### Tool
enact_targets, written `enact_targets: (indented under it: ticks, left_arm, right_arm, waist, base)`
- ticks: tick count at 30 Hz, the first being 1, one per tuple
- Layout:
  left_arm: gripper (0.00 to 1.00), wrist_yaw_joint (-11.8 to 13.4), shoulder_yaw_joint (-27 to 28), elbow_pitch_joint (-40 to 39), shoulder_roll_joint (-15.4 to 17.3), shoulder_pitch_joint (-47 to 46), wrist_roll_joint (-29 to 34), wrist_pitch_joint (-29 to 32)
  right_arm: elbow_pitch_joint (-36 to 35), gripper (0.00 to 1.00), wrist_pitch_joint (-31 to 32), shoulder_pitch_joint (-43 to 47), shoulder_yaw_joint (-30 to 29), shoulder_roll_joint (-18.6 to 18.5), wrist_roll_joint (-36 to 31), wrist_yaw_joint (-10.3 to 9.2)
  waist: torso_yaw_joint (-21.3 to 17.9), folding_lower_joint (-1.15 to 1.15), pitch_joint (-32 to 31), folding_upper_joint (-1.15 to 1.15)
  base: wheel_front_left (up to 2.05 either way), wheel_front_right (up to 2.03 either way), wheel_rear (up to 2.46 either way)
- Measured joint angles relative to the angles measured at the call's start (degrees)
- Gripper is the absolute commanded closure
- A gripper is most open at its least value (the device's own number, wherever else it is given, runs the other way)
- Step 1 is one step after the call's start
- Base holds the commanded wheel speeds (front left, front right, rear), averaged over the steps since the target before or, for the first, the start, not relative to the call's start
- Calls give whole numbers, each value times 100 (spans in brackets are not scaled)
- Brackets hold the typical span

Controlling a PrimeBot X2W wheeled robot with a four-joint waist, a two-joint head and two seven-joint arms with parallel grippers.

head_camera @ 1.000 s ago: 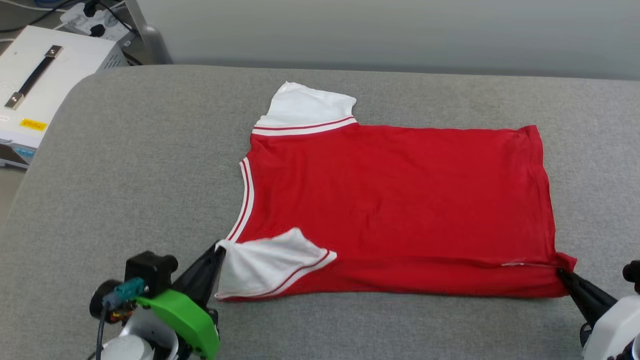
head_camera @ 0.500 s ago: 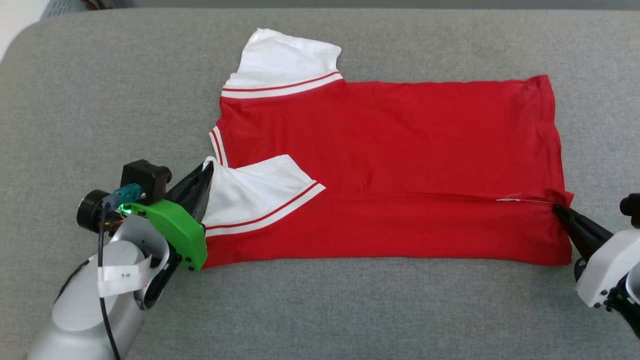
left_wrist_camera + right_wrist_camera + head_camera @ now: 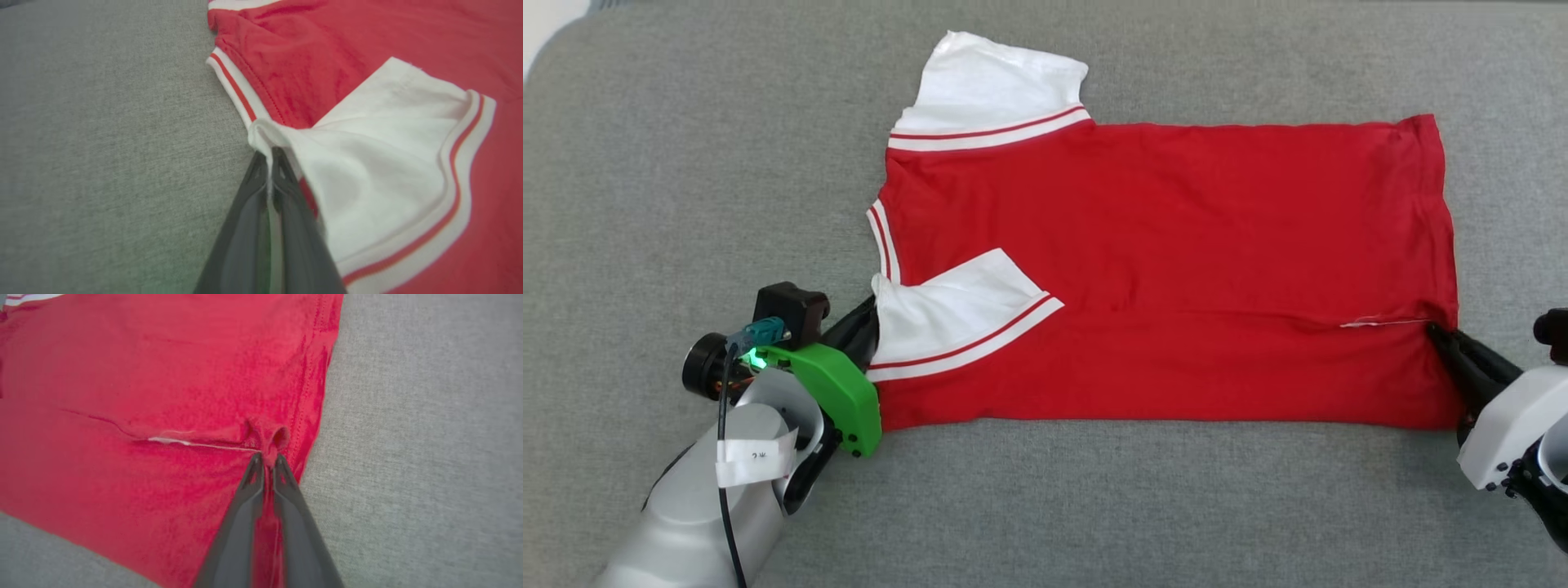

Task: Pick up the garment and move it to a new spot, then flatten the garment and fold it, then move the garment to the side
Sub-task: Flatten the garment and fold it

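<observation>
Head view. One garment [image 3: 1176, 269], red, lay flat on a grey surface [image 3: 686, 163], collar end at the robot's left, hem end at its right. Sleeves counted: two, both white with red-and-white trim. The far sleeve [image 3: 996, 90] stuck out past the garment's far edge. The near sleeve [image 3: 956, 318] lay turned over onto the red body. Striped collar trim [image 3: 885, 245] ran along the garment's left edge between the two sleeves. Grippers counted: two, one at each end of the garment. The left gripper [image 3: 870, 314] sat at the near sleeve's left corner, the right gripper [image 3: 1437, 331] at the hem end, well in from the near corner. A thin white thread [image 3: 1376, 322] lay on the red cloth just left of the right gripper. A white tag [image 3: 756, 459] on the left arm carried small writing, too small to read.

Left wrist view. Left gripper [image 3: 267, 153] pinched tight on a white fold of the near sleeve [image 3: 388, 163], just below the collar trim [image 3: 235, 87]. Surface [image 3: 102, 143] showed left of the garment.

Right wrist view. Right gripper [image 3: 267, 457] was nipped close on a bunched bit of the garment [image 3: 163, 375] beside the hem, cloth between the fingers. Thread [image 3: 179, 442] ran from the pinch leftward along a crease. Surface [image 3: 429, 437] lay right of the hem.
</observation>
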Motion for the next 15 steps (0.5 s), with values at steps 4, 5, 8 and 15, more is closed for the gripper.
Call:
enact_targets:
  ticks: [4, 5, 8, 15]
  left_arm:
    - [0, 0, 3, 27, 143, -6, -9, -68]
    - [0, 0, 24, 7, 210, -13, -9, -79]
    - [0, 0, 56, -142, 414, -50, -9, -86]
    - [0, 0, 43, -843, 832, -367, -241, 837]
  right_arm:
    - [-263, 0, -143, 185, -242, 10, -71, 0]
    - [-350, 0, -160, 248, -318, 16, -105, 0]
    - [-593, 0, -172, 398, -537, 36, -164, 0]
    - [-1077, 0, -59, 675, -976, 152, -359, 0]
  waist:
    - [42, 0, -199, 0]
    - [52, 0, -253, 0]
    - [77, 0, -408, 0]
    - [169, 0, -696, 0]
  base:
    - [0, 0, 0]
    - [0, 0, 0]
    - [0, 0, 0]
    - [0, 0, 0]
